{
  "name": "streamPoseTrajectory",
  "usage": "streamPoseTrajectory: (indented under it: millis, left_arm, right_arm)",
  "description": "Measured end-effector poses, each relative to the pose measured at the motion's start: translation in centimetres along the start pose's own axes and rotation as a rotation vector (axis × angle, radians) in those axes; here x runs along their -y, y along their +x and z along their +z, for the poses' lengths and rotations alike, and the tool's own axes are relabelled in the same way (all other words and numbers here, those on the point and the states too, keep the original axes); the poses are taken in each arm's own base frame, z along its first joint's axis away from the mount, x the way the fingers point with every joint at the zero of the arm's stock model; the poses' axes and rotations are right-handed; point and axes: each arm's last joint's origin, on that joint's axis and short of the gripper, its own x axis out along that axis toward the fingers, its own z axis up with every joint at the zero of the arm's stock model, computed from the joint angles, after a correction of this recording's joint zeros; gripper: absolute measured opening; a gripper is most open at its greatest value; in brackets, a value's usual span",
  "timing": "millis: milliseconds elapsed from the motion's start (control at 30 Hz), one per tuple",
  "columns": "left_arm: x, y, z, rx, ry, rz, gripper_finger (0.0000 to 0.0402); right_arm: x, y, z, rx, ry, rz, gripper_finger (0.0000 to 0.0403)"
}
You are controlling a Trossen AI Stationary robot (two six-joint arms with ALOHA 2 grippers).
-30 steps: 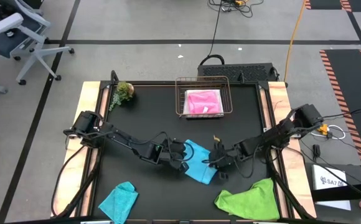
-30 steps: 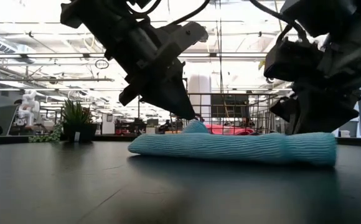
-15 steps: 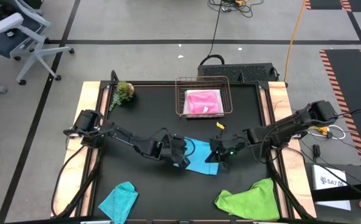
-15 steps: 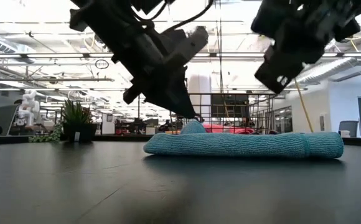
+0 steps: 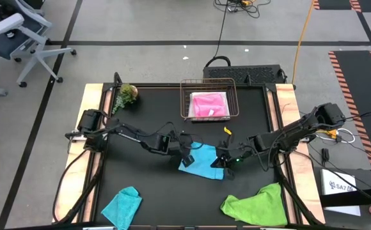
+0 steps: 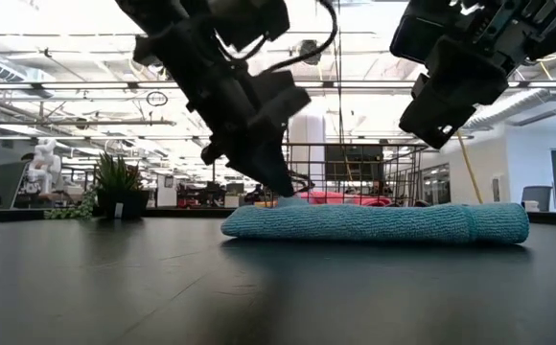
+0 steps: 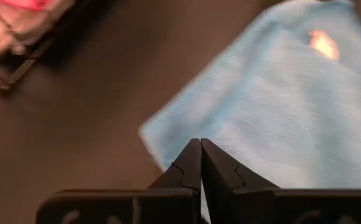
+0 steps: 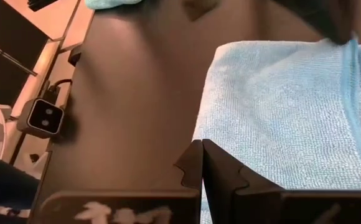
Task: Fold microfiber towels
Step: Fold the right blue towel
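A folded sky blue towel (image 5: pixel 203 162) lies flat on the black table, seen as a long low roll in the low view (image 6: pixel 383 222). My left gripper (image 6: pixel 284 192) is shut and slants down onto the towel's left end. My right gripper (image 6: pixel 428 125) is shut and hangs above the towel's right part, clear of it. A hot pink towel (image 5: pixel 209 104) lies in the wire basket (image 5: pixel 185 101) at the far edge. A teal towel (image 5: pixel 123 206) and a lime green towel (image 5: pixel 254 206) lie crumpled near the front edge. My left gripper touches the top of the sky blue towel near its left edge (image 7: pixel 187 134) with its shut fingertips (image 6: pixel 280 184). The fingers come slanting down from the table's left. Whether a layer sits between them, I cannot tell. The towel lies flat on the table.
A small green plant (image 5: pixel 126 96) stands at the far left corner. Wooden rails (image 5: pixel 88 112) line the table's left and right edges. Bare black table (image 5: pixel 141 185) lies between the sky blue towel and the two towels at the front.
My right gripper has risen off the sky blue towel's right end and tipped more level, staying shut. My left gripper has swung toward the far edge along the towel's left end. The towel has slid and turned a little, then lain still.
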Motion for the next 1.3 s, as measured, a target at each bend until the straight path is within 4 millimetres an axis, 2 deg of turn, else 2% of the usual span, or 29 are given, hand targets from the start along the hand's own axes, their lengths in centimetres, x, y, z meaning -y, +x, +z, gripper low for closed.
streamPoseTrajectory:
  millis: [300,433,600,767,1067,1300]
  left_arm:
    - [-2.4,1.0,1.3,0.016,-0.030,0.067,0.0006]
    - [-2.4,0.8,1.8,0.038,-0.054,0.031,0.0015]
    - [-0.8,0.4,1.2,0.012,-0.079,-0.077,0.0003]
    - [1.4,-0.4,-0.1,-0.016,-0.070,-0.135,0.0013]
    - [3.7,-1.6,-1.7,-0.009,-0.073,-0.145,0.0010]
    - [4.0,-1.8,-2.0,0.008,-0.084,-0.124,0.0004]
  right_arm:
    - [0.2,0.0,0.0,0.024,-0.009,-0.064,0.0000]
    - [0.8,-0.1,-0.5,0.004,-0.010,-0.183,0.0000]
    - [1.7,-0.2,-1.8,-0.102,0.063,-0.300,0.0000]
    - [1.9,-0.3,-2.2,-0.134,0.188,-0.339,0.0005]
    - [3.9,-0.6,-2.5,-0.143,0.350,-0.426,0.0061]
    - [6.3,-0.4,-4.4,-0.079,0.537,-0.304,0.0086]
